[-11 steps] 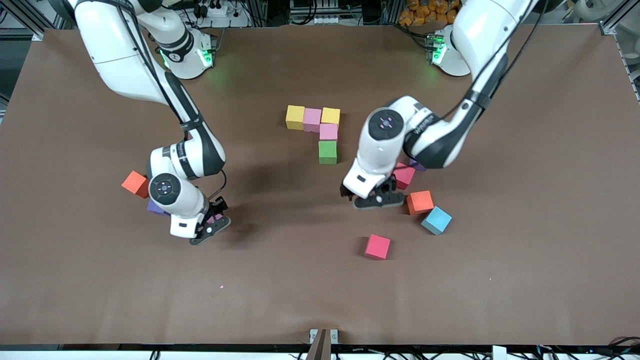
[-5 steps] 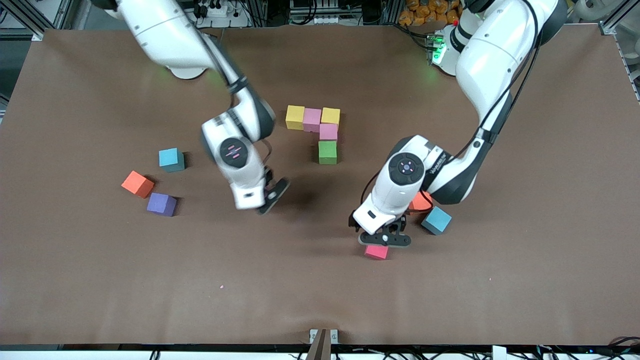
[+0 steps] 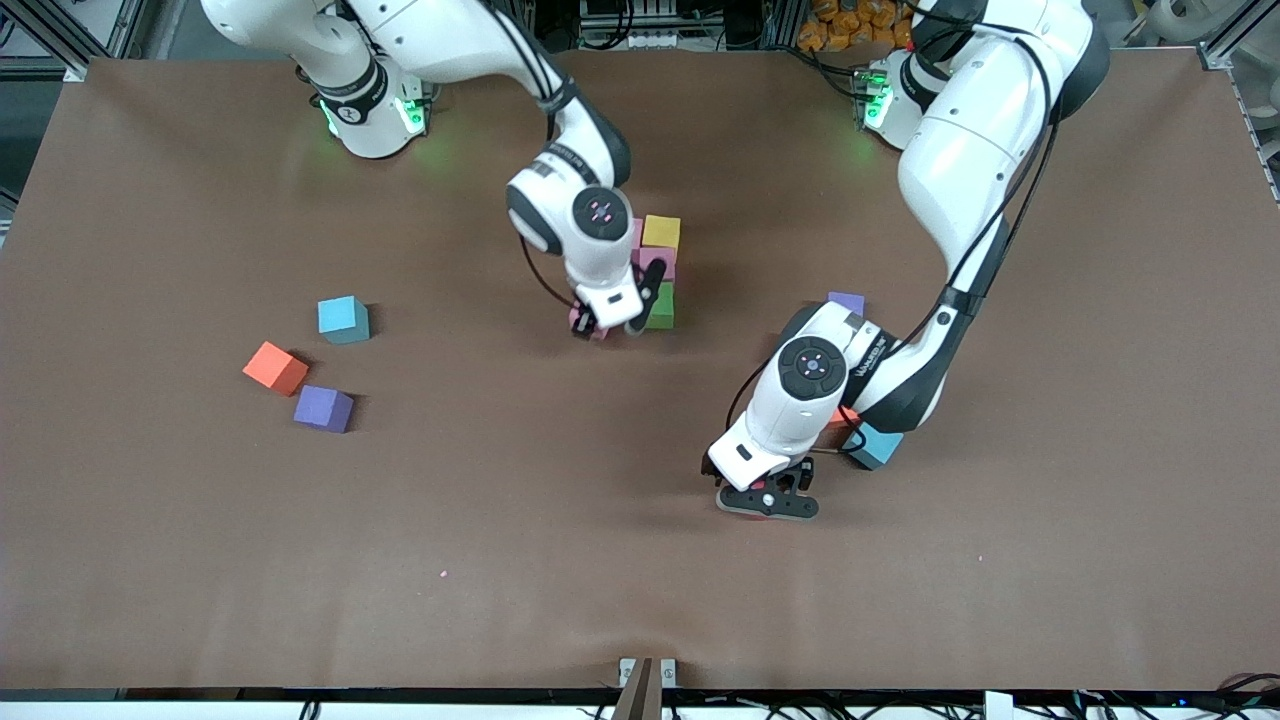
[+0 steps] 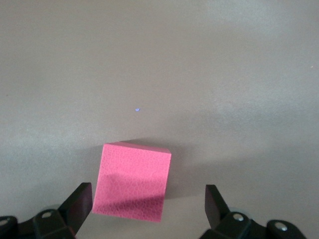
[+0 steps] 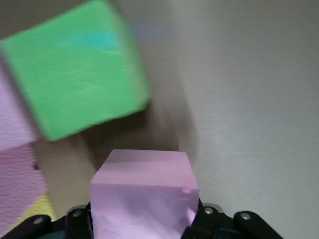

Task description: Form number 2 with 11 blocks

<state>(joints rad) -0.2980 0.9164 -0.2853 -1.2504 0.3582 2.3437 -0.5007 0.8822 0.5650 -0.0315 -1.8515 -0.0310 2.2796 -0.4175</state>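
five set, a sixth in my claw

my right gripper (image 3: 607, 325) pinches a pink block (image 5: 144, 196) just beside the green block (image 3: 660, 306), where the figure's started. my left gripper (image 3: 768, 502) hangs spread over a pink block (image 4: 132, 181). open table lies all around it.

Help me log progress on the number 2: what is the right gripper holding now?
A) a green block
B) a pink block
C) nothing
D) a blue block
B: the right wrist view shows a pink block clamped in the right gripper, carried over the table beside the green block.
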